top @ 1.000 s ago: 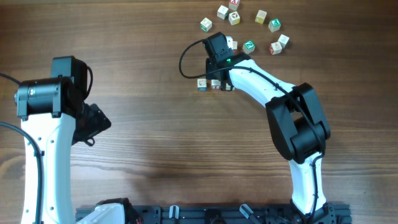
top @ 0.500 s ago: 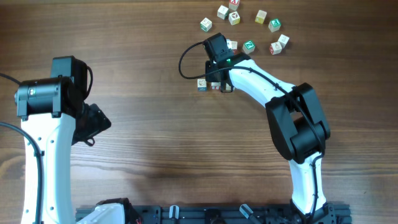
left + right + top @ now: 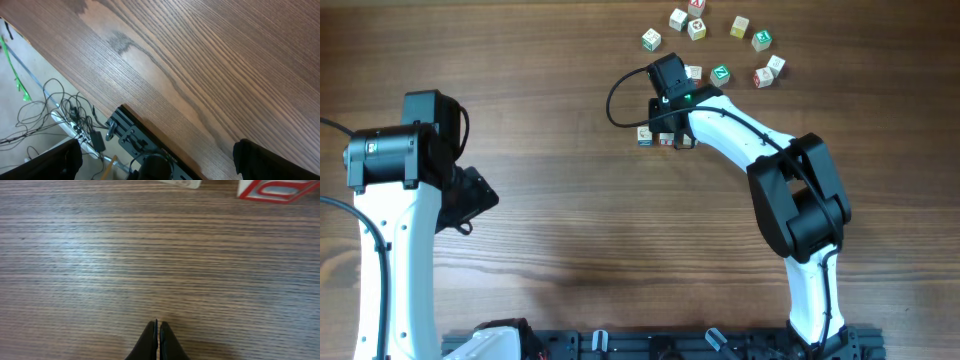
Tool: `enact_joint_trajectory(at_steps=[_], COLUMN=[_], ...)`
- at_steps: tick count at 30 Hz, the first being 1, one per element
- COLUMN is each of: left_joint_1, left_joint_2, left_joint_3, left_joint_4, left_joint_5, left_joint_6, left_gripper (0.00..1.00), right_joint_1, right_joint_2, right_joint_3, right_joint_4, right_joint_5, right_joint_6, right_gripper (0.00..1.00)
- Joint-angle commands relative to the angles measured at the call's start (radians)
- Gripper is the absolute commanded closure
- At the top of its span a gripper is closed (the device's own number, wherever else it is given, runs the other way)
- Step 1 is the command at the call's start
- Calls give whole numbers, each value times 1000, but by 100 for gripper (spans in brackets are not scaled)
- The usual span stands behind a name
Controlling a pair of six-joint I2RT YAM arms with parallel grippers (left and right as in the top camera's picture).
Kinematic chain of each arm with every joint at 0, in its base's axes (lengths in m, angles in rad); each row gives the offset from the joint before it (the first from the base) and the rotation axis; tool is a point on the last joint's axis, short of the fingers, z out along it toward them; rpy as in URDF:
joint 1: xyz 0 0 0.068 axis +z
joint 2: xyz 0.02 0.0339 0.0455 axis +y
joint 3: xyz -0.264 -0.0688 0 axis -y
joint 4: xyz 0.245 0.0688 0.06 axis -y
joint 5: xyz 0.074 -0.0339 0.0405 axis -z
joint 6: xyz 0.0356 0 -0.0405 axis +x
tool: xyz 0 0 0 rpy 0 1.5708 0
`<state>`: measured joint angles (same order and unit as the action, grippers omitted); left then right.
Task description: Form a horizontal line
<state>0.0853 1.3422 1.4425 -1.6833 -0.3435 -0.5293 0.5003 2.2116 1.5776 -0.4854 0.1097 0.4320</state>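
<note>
Row begun, more cubes to join

The horizontal line (image 3: 655, 135) — small whitish letter cubes, small gaps between them — sits toward the bench's (image 3: 570, 150) far edge, partly under my right gripper (image 3: 158, 325), jaws pressed together on nothing; my left gripper (image 3: 472, 205) gapes wide near the left edge; loose cubes (image 3: 761, 40) beyond, crisp-cornered on grained wood, look unjoined.

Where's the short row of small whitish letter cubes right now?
Overhead view, upper centre: the row of whitish letter cubes sits with its right end tucked under the right arm, below the scattered loose cubes near the top edge.
</note>
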Motion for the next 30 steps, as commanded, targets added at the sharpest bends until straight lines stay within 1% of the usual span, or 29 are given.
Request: enact_joint_trajectory(at_steps=[1,6,13,17,22,26,30], left_joint_1=[5,5,5,5,5,5,5], left_joint_2=[-16,-16,-16,-16,-16,-16,-16], left_joint_3=[-5,-5,-5,-5,-5,-5,-5], left_joint_4=[0,0,0,0,0,0,0], left_joint_5=[-13,-13,-13,-13,-13,-13,-13], left_joint_6=[-3,-3,-3,-3,-3,-3,-3], left_gripper=[0,0,0,0,0,0,0], right_joint_1=[2,1,1,1,1,1,1], right_joint_2=[6,6,6,6,6,6,6], right_joint_3=[13,41,42,42,42,42,42], right_joint_4=[15,12,-44,-105,-135,-145,-134], right_joint_5=[-18,101,137,133,82,25,24], right_joint_6=[-13,40,69,108,111,109,90], right_gripper=[96,95,95,95,95,95,95])
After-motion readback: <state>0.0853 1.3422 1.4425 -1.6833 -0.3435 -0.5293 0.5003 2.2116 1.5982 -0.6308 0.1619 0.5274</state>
